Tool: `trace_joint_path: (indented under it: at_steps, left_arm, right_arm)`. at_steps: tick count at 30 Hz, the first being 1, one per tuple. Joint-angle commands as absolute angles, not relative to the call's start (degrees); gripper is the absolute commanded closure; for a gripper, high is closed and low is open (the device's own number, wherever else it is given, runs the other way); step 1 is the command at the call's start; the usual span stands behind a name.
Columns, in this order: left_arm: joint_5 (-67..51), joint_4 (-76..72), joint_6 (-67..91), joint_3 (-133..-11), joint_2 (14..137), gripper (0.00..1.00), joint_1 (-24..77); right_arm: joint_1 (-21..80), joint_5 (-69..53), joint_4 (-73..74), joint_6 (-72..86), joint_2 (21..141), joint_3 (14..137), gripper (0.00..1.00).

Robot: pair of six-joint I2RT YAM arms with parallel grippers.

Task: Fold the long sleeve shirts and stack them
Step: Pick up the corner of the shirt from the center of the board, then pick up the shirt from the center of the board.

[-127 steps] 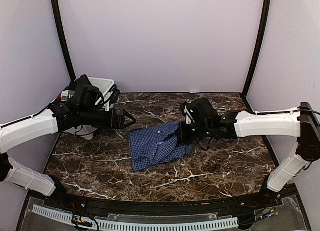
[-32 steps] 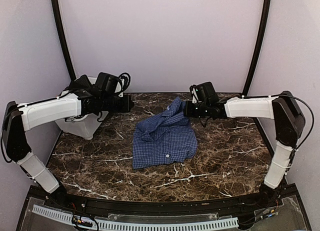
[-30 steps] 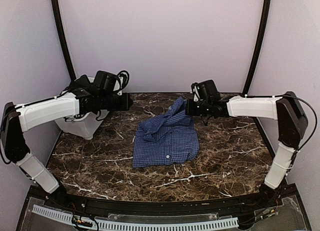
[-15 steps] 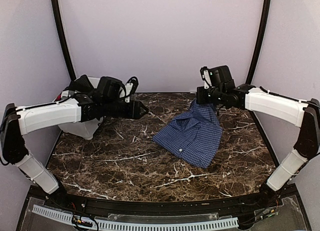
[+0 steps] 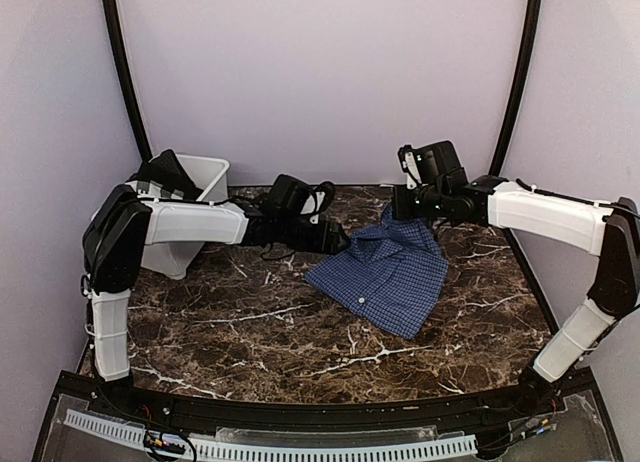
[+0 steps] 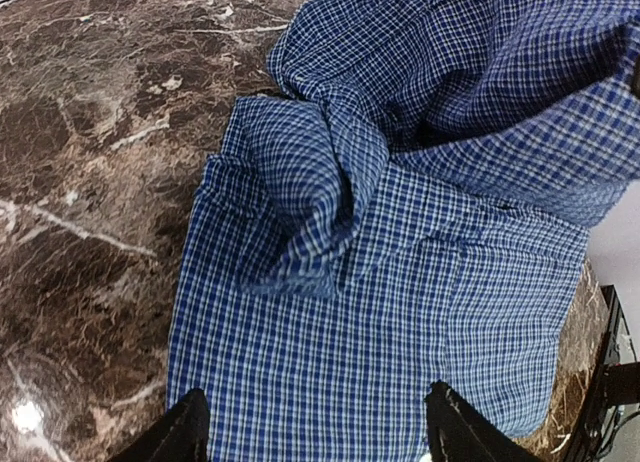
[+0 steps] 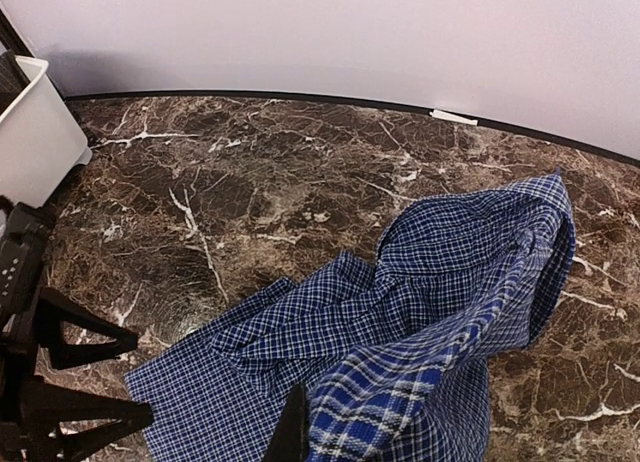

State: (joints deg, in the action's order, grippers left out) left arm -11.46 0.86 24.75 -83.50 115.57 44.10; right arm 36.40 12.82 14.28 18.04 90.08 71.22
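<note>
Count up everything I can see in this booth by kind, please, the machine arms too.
Blue checked shirt: 1
White bin: 1
Robot arms: 2, the left arm and the right arm
Marble table: 1
Total: 5

My blue shirt (image 5: 385, 277), finely checked in pale thread, lies rumpled on the counter (image 5: 200, 322), right of the middle. Its far end is lifted off the marble, pinched between my right fingers (image 7: 293, 434), and the cloth slopes down from there to spread flat. The collar (image 5: 366, 244) bunches at its left side. One small white button (image 5: 359, 301) shows near the front edge.
</note>
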Motion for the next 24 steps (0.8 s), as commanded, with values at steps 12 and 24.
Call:
trace_joint_path:
  at_steps: [12, 24]
  left_arm:
    - [-12.1, 4.1, 24.4, -105.4, 133.7, 0.29, 44.0]
    - [1.2, 10.6, 20.0, -105.6, 122.2, 1.0, 43.9]
  right_arm:
    - [36.7, 14.3, 15.2, 17.5, 85.3, 69.1, 1.0]
    - [36.6, 25.8, 16.3, 18.0, 79.6, 66.4, 1.0]
